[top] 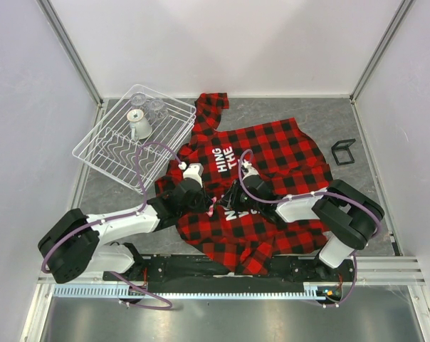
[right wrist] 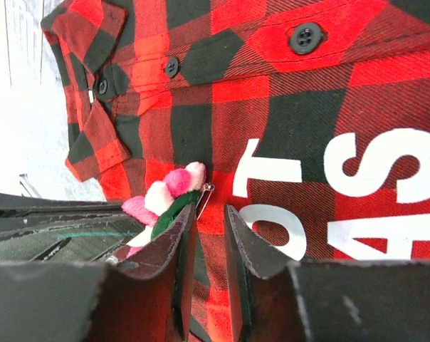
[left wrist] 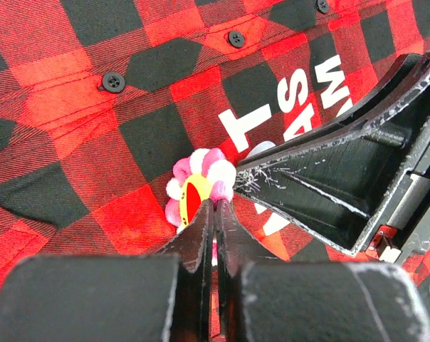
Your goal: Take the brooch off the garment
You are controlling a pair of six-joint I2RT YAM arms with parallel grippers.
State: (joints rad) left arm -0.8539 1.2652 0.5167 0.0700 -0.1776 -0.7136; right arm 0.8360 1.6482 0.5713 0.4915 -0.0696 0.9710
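On the red-and-black plaid shirt (top: 272, 149), left claw (left wrist: 215, 206) pinches pink flower brooch (left wrist: 196, 191), barely discernible overhead; right claw (right wrist: 209, 214) slightly spread.

Table (top: 286, 114): grey | lying on it: garment (top: 272, 153) centre; wire rack (top: 108, 153) far-left; black stand (top: 342, 144) far-right

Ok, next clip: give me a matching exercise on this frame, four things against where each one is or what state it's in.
Things:
1. left pincer
2. right pincer
3. garment
4. wire rack

Place or state:
A. far-left corner, off the plaid cloth
B. fingers apart, beside the brooch
C. spread across the middle, white lettering up
D. closed, tips pinching the brooch's edge

Pairs: 1-D, 2-B, 3-C, 4-A.
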